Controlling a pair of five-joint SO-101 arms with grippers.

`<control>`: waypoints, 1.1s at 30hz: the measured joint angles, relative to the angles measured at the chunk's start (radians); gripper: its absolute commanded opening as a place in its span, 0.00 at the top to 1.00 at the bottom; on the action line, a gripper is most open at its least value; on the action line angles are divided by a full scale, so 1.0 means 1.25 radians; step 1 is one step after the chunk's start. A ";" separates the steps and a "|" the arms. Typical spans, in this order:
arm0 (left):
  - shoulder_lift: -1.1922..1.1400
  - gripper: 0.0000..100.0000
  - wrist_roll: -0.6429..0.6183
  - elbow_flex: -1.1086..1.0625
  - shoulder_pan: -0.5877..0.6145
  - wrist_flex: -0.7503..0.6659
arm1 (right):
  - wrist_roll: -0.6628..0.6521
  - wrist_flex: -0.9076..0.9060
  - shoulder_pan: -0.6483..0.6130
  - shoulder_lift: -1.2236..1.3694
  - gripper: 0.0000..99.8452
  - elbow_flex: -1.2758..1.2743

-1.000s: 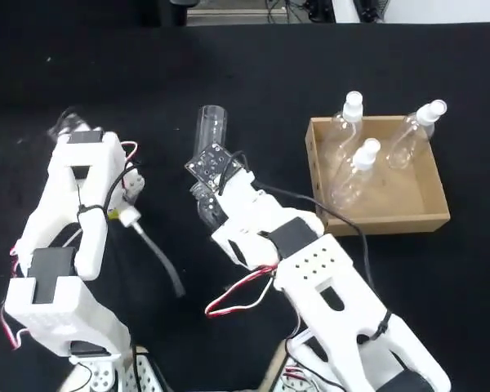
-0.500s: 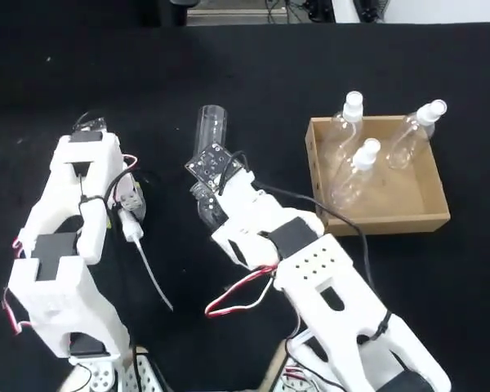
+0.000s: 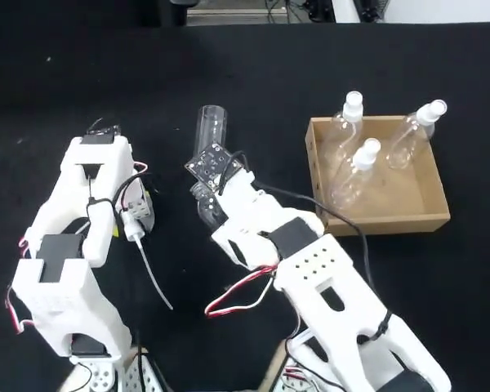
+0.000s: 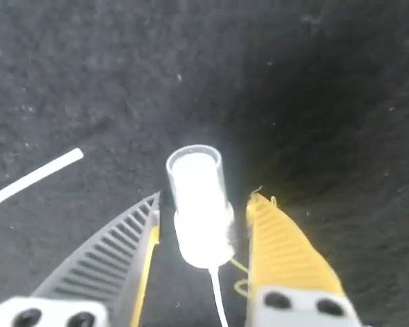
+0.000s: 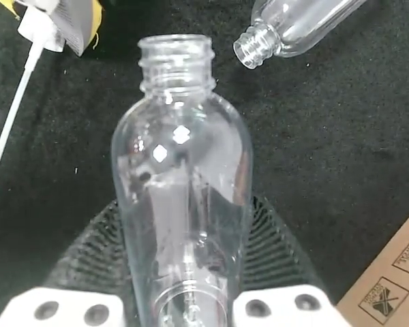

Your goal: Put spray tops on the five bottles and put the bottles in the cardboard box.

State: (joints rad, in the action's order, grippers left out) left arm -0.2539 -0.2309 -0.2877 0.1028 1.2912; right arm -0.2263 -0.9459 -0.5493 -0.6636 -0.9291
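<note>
Clear plastic bottle (image 5: 180,136), neck open, sits clamped in the right claw (image 5: 191,231) mid black tabletop (image 3: 253,65), presumably steadied for capping. Left claw (image 4: 204,204) sits open around a white spray top (image 4: 198,184), dip tube trailing, near that neck, likely for insertion.

The bottle (image 5: 184,170) is clear, the spray top (image 4: 199,204) white, the cardboard box (image 3: 380,222) brown, the table (image 3: 229,57) black.

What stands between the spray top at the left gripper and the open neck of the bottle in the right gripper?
Nothing visible does. Bare black table lies between the spray top and the neck of the held bottle; the second bottle lies aside.
</note>
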 measured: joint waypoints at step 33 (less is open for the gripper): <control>0.566 0.97 -0.002 0.069 -0.015 0.048 | 0.115 0.106 0.005 -0.441 0.99 -0.259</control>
State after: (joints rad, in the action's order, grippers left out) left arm 0.4534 -0.2340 -0.2018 0.0844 1.3510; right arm -0.0821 -0.8140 -0.5432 -1.2144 -1.2528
